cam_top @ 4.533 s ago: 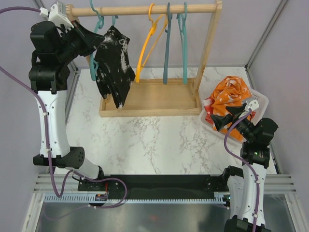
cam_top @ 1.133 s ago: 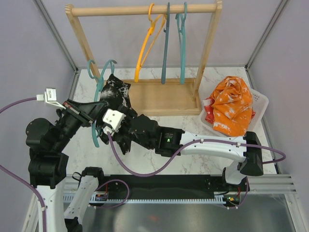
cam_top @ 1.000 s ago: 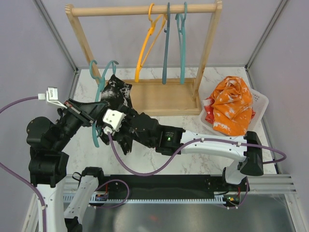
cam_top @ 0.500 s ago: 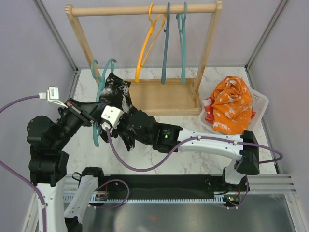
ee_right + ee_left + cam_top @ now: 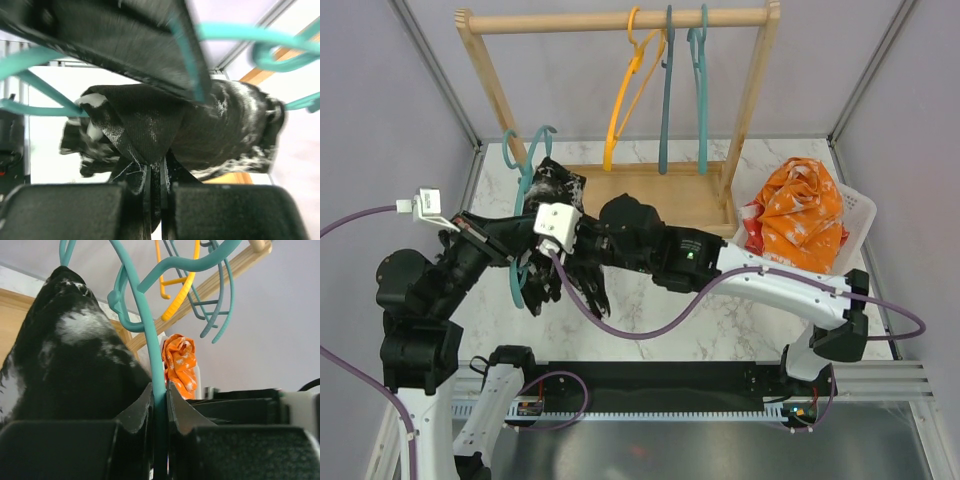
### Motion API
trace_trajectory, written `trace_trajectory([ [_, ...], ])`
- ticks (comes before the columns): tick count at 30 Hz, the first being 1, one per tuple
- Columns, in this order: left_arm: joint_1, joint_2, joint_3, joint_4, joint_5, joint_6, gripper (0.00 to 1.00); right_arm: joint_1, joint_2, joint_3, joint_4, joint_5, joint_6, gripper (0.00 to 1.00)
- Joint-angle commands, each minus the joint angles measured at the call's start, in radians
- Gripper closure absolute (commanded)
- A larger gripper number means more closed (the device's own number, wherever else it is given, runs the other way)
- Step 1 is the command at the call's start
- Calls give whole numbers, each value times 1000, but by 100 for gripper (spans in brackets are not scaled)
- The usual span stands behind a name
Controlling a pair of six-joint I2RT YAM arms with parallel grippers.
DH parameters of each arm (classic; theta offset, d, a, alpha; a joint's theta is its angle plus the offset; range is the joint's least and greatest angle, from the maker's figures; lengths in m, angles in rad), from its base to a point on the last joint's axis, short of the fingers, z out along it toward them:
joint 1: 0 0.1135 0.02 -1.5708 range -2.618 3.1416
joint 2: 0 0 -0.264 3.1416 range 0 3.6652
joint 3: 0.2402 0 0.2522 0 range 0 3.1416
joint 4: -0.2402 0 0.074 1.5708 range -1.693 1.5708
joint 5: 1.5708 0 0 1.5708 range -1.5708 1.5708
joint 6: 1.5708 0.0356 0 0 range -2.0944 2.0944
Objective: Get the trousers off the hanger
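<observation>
Because the black trousers, draped over the teal hanger low in front of the rack, look soft, light and limp (likelier to drag than slide), a bunched fold is the sensible hold. The overhead view hides both grips. The wrist views show the left gripper clamped on the hanger's rod and the right gripper pinched onto such a fold.

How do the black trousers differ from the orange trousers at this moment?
The black trousers hang on a teal hanger; the orange trousers lie in the white basket. The right gripper pinches a fold of the black trousers, while nothing touches the orange trousers. The black trousers have faint white smudges; the orange trousers have a clear white pattern. Both are small, crumpled pieces of cloth.
</observation>
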Motion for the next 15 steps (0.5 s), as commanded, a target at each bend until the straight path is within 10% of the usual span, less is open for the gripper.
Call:
trace_trajectory([
  [1, 2, -9, -17, 40, -70, 98, 98, -31, -129, 134, -16, -154, -28, 100],
  [15, 2, -19, -32, -5, -157, 150, 98, -331, -320, 231, -9, -540, 295, 100],
])
